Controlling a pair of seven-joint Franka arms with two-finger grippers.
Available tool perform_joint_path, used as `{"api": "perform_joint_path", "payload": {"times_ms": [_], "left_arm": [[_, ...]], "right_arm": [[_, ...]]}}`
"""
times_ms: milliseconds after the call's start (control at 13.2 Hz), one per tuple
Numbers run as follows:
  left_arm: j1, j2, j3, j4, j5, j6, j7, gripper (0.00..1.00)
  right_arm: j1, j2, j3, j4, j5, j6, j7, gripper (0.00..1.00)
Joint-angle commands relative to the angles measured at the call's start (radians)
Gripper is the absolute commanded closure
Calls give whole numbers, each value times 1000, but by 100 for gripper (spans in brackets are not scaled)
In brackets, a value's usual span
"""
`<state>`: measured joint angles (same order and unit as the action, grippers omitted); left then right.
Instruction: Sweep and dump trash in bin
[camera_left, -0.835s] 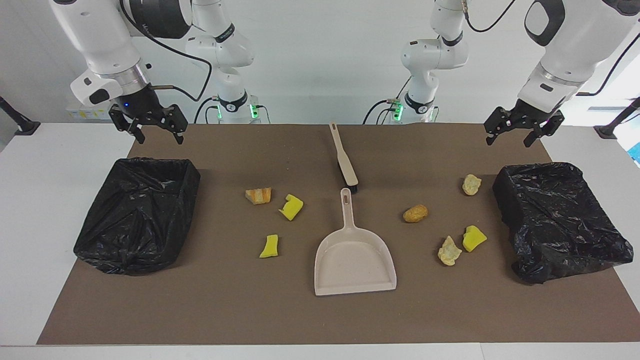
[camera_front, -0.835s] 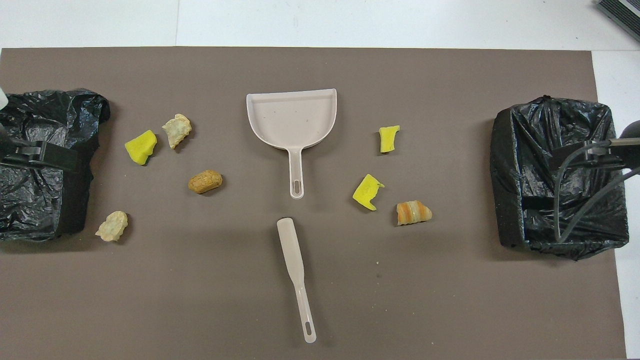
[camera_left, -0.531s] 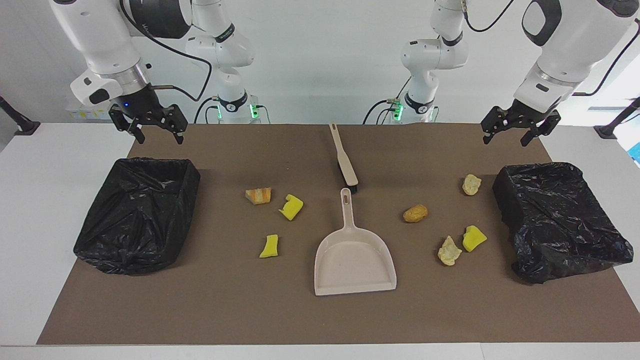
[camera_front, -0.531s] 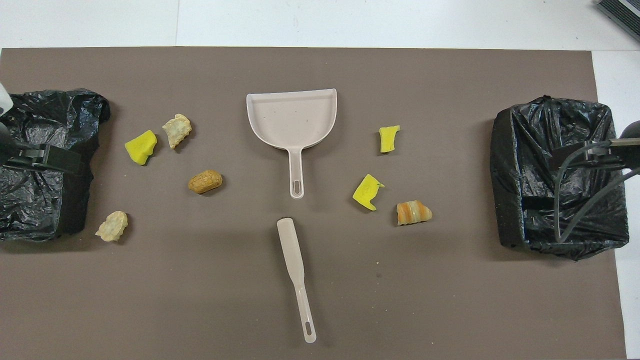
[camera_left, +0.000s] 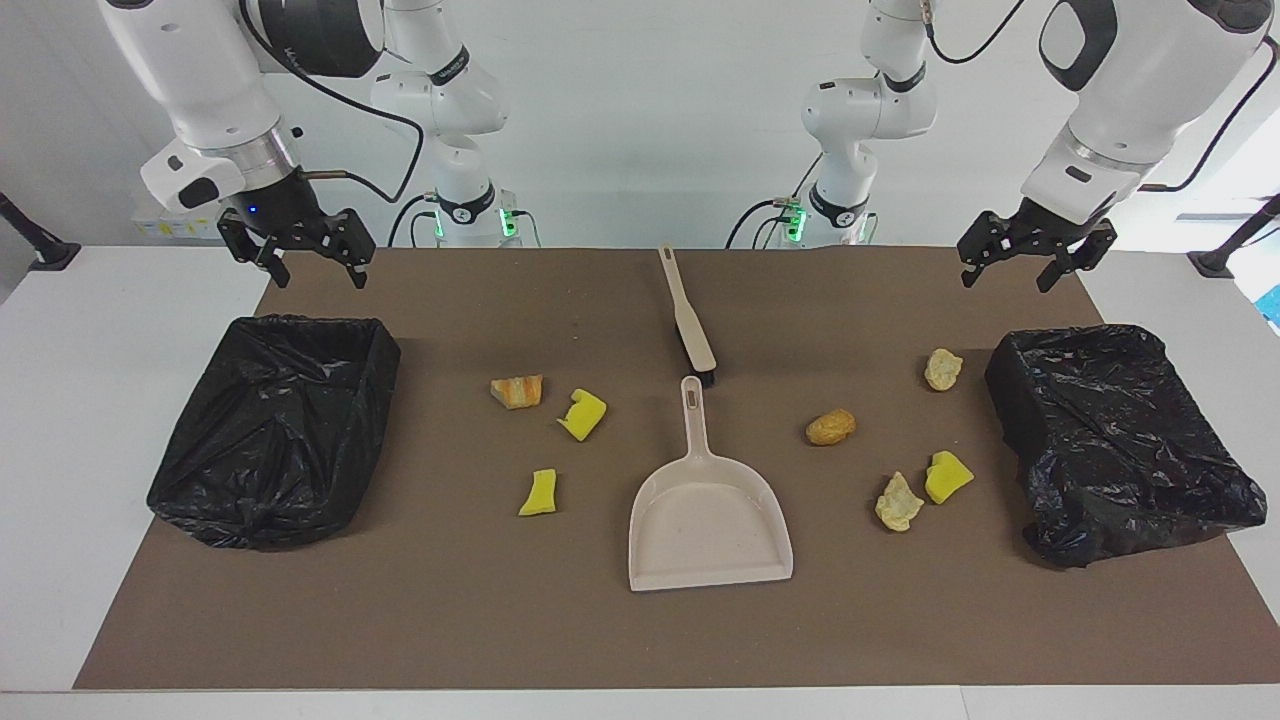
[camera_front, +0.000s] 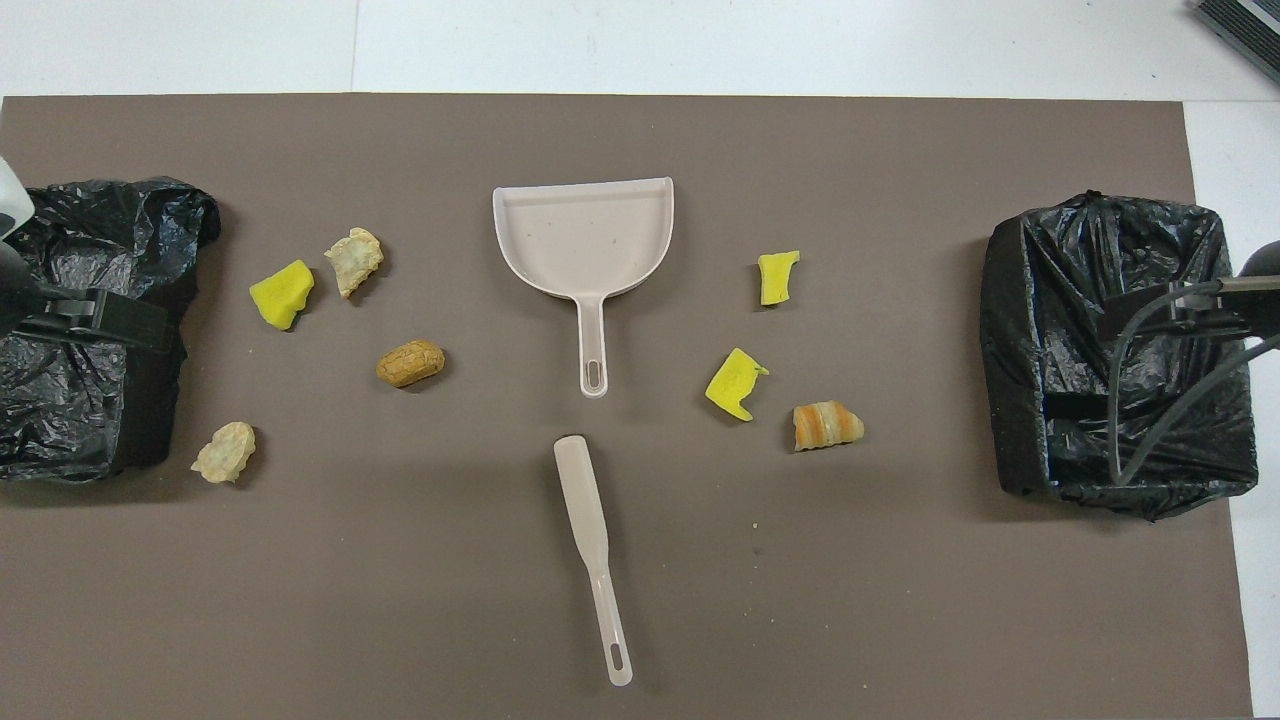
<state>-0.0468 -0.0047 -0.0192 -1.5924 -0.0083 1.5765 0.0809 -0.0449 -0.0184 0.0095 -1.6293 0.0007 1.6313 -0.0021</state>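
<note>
Beige plastic dustpan (camera_left: 710, 520) flat at the middle of the brown mat (camera_left: 640, 630) on the counter, mouth away from the robots, handle toward them. Beige brush (camera_left: 688, 320) nearer to the robots than the dustpan, black bristles just beside the handle tip.

Seven bits of trash on the mat, none in the dustpan. Beside the dustpan toward the right arm's end: striped bread lump (camera_left: 517, 391), notched yellow sponge bit (camera_left: 582, 414), small yellow sponge bit (camera_left: 539, 492). Toward the left arm's end: brown bread lump (camera_left: 831, 427), pale crumbly lump (camera_left: 943, 369), second pale crumbly lump (camera_left: 898, 502), yellow sponge wedge (camera_left: 948, 477).

Black-bagged bin (camera_left: 275, 430) well apart from the dustpan at the right arm's end, second black-bagged bin (camera_left: 1120, 440) at the left arm's end.

Right gripper (camera_left: 297, 258) and left gripper (camera_left: 1035, 262) raised over the mat's edge, each by its own bin, jaws spread wide, nothing held.

Probably the start: tools to be picked up first. Best to take the brush by its slim handle, well clear of the bristles, and the dustpan by its handle with the lip kept flat on the mat. Advisable to sweep in short strokes, since light sponge may skip over the lip.
</note>
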Motion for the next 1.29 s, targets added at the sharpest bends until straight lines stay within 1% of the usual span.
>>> {"api": "perform_joint_path", "payload": {"times_ms": [0,380,683,835,911,987,1214], "left_arm": [[-15,-23,5,-21,-2,2,-9,0],[-15,-18,-11,-14,-1,11,-13,0],[-12,-26,-11,-27,-2,-4,3,0],[-13,-41,-13,-66,-2,3,-13,0],[-13,-69,-13,-111,-2,14,-13,0],[-13,-84,-13,-135,-2,22,-13,0],[-13,-83,-13,-136,-2,33,-13,0]], "right_arm": [[-6,-11,3,-17,16,13,-24,0],[-6,-11,1,-17,16,13,-24,0],[-6,-11,3,-17,16,13,-22,0],[-6,-11,3,-17,16,13,-24,0],[-6,-11,1,-17,16,13,-24,0],[-6,-11,3,-17,16,13,-24,0],[-6,-11,1,-17,16,13,-24,0]]}}
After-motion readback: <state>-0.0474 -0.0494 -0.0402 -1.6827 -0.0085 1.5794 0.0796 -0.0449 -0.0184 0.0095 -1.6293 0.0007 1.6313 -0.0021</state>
